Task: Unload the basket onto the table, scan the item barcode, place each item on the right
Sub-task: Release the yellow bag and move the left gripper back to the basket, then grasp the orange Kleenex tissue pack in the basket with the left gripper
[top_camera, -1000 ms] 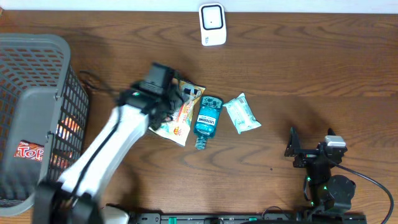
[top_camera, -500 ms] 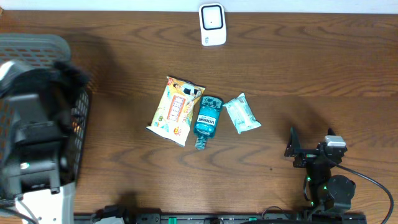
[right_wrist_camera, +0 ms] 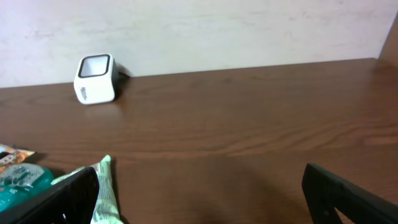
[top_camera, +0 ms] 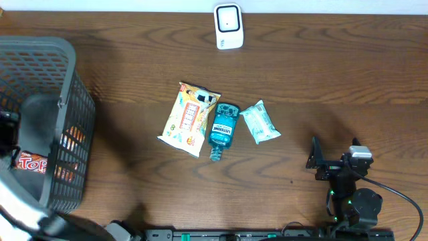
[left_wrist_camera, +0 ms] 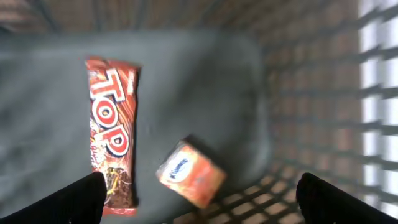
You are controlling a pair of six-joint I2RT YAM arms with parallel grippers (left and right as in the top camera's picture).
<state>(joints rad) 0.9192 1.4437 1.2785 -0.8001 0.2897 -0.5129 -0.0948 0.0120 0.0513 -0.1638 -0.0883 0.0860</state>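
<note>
Here, the left tool (left_wrist_camera: 207, 202), fingers spread wide, hangs over the basket (left_wrist_camera: 311, 93). A small orange packet (left_wrist_camera: 189, 173) lies directly beneath it, the TOP bar (left_wrist_camera: 112, 137) upright at frame left. The right tool (right_wrist_camera: 199, 196) sits spread, far off.

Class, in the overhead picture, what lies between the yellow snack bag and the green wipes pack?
A blue mouthwash bottle lies between the snack bag and the wipes pack, close beside both. The overhead view shows it.

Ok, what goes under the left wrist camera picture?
Open left hand above a red TOP snack bar and small orange packet inside the grey mesh basket.
</note>
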